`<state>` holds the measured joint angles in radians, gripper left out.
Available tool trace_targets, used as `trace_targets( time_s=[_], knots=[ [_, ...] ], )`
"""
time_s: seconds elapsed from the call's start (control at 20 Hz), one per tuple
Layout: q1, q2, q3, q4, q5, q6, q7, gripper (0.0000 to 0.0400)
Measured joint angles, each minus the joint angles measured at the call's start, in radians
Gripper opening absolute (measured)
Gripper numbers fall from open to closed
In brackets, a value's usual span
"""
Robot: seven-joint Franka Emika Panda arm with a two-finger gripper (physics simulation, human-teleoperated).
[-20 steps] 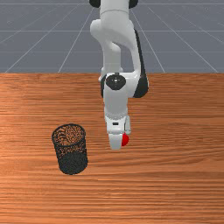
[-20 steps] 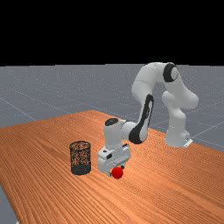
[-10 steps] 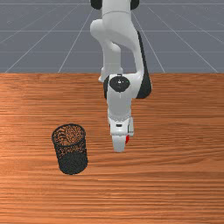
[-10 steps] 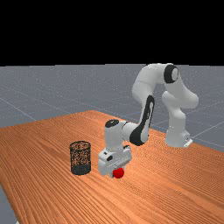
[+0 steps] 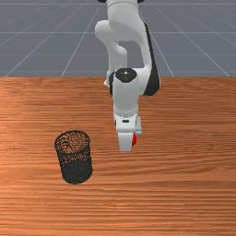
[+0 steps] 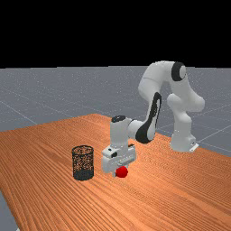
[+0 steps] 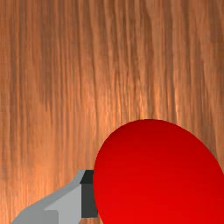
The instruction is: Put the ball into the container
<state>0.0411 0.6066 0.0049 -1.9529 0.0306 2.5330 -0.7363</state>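
1. Front view and far view together: red ball (image 5: pixel 134 139) higher in both pictures than half a second ago, hand (image 6: pixel 121 171) risen with it. Read this as a lift just begun, straight off the surface (image 5: pixel 184 161).
2. Holding the ball, to judge from that shared rise; in the wrist view, one finger's dark pad (image 7: pixel 89 200) right against the red side.
3. Mesh container (image 5: pixel 76 171) upright and in its old place, towards the front view's left, well apart from the ball. Grasp probably done, then; carrying and dropping in still to do.
4. Next, by judgement: raise further, past the height of the container's rim (image 6: pixel 83 147), before crossing over. Too low a crossing could knock the container over; too loose a pinch could let something so round roll free.
5. Hard to make out: contact on the ball's other side, hidden from sight, so no telling how well centred the grip is. In the front view, ball partly covered by the hand. Clearance beneath the ball also uncertain, probably small.
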Motion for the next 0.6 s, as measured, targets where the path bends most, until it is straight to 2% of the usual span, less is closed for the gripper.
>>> trace_targets(
  time_s=[0.3,0.5,0.55,0.6],
  knots=[
    [0.001,-0.097,-0.001,-0.048,-0.002,-0.012,0.003,0.0277],
    [0.001,-0.155,-0.002,-0.042,-0.003,-0.087,0.004,0.0277],
    [0.016,-0.148,-0.020,-0.013,-0.037,-0.137,0.027,0.0277],
    [0.006,-0.149,-0.018,-0.014,-0.030,-0.136,0.011,0.0277]
  ],
)
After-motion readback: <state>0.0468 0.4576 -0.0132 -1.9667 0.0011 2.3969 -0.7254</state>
